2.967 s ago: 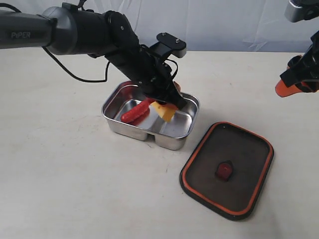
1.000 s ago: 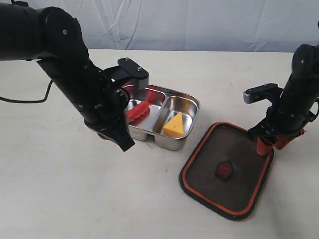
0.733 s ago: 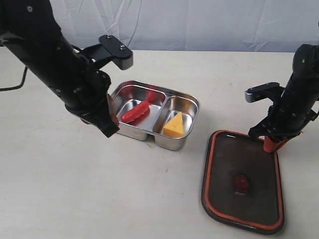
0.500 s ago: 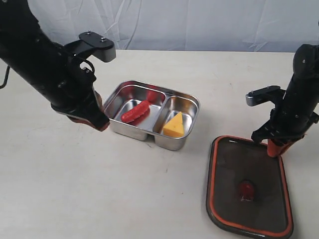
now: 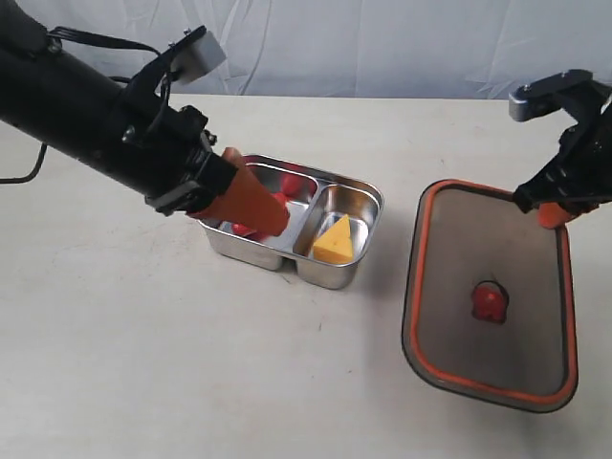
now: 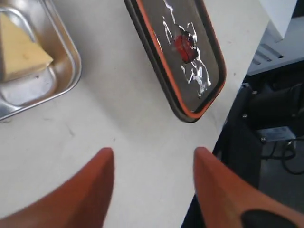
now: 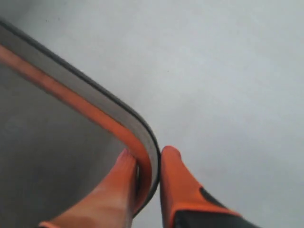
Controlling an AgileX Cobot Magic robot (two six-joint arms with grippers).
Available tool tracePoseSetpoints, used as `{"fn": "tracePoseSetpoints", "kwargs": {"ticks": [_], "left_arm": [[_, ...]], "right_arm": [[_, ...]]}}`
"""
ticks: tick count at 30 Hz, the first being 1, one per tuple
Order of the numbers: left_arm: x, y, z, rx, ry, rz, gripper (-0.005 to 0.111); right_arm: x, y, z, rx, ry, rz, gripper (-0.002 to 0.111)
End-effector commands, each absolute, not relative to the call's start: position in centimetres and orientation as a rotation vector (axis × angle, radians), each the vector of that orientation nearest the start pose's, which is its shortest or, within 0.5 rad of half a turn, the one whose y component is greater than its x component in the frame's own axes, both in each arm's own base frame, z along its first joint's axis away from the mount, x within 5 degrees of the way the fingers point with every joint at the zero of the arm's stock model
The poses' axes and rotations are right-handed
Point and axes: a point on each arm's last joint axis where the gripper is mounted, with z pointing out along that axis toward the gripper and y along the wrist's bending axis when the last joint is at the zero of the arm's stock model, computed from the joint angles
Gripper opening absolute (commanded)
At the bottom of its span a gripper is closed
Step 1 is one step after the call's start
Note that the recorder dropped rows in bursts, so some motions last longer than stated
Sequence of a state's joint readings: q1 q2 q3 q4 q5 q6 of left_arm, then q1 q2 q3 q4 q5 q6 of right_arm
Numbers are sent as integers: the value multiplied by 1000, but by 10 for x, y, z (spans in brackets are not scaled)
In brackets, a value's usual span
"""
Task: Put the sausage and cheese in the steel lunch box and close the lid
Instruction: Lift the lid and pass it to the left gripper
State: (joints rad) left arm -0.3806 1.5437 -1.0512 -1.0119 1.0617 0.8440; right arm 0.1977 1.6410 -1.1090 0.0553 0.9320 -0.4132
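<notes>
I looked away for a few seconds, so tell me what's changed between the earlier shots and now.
The right gripper came down, clamped the rim of the lid, swung it round and lifted it by that edge from the table. The left gripper dropped the cheese in the smaller compartment, drew back and opened. The steel lunch box stayed put.

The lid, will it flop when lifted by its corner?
Probably stiff: the lid looks flat although the right gripper pinches only its rim corner. It may swing or slip, since that grip is small and off-centre.
</notes>
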Motion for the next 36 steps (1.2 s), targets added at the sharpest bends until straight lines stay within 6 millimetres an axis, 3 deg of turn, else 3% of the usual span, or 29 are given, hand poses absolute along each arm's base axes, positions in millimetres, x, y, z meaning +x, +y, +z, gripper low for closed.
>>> {"fn": "tracePoseSetpoints", "kwargs": {"ticks": [1,7,12,25,36], "left_arm": [[247,-176,281,868,2345,-1313,70],[247,-184,296,811,2184,-1495,70],[247,-187,297,828,2133,-1581,70],[248,-188,297,791,2126,-1596,70],[252,-189,296,759,2132,-1554,70]], "right_arm": [[293,66,254,-803,2736,62,0],[283,73,276,-771,2644,195,0],[278,79,285,-812,2576,288,0],[276,95,293,-882,2442,520,0],[276,100,297,-892,2391,590,0]]}}
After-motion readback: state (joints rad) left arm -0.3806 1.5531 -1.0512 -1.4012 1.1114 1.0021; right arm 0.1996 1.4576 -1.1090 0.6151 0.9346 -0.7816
